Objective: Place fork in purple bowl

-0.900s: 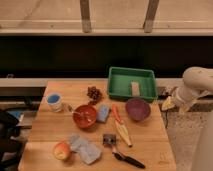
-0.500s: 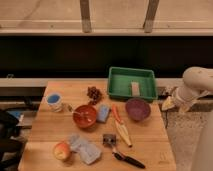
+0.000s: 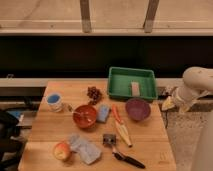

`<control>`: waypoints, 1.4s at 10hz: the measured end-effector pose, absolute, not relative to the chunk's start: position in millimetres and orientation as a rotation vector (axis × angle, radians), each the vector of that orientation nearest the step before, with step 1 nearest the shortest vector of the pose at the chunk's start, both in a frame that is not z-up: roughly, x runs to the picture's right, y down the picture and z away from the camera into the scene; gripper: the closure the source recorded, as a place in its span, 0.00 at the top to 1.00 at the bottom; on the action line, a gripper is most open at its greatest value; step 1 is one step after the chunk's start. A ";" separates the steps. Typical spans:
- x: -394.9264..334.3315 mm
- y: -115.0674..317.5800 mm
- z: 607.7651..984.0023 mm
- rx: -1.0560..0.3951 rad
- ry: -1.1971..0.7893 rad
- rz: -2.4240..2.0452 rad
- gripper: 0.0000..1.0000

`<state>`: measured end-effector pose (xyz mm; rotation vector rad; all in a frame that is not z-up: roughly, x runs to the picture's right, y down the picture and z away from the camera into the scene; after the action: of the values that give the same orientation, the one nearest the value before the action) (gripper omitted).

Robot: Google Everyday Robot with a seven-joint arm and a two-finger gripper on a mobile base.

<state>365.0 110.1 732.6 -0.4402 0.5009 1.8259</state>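
Observation:
The purple bowl [image 3: 137, 109] stands on the right part of the wooden table [image 3: 45, 130], just in front of the green tray. A thin silvery fork [image 3: 76, 112] seems to lie across the left rim of the orange-red bowl [image 3: 86, 117], its handle pointing toward the blue cup. My gripper [image 3: 170, 103] hangs off the table's right edge, to the right of the purple bowl well above its height, on the white arm [image 3: 197, 82]. It holds nothing that I can see.
A green tray [image 3: 120, 80] with a small tan block [image 3: 135, 88] stands at the back. Also on the table: a dark cluster [image 3: 93, 93], blue cup [image 3: 54, 101], blue sponge [image 3: 104, 113], carrot-like orange thing, banana, black-handled utensil [image 3: 126, 157], apple [image 3: 61, 150], grey cloth [image 3: 86, 148].

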 end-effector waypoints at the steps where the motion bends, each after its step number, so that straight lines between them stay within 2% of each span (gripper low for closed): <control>1: 365.0 110.1 732.6 -0.440 0.501 1.826 0.59; 11: 364.3 110.0 732.2 -0.436 0.495 1.819 0.59; 14: 339.9 106.1 732.0 -0.436 0.444 1.703 0.59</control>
<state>339.9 106.1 732.0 -0.4360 0.4439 1.7032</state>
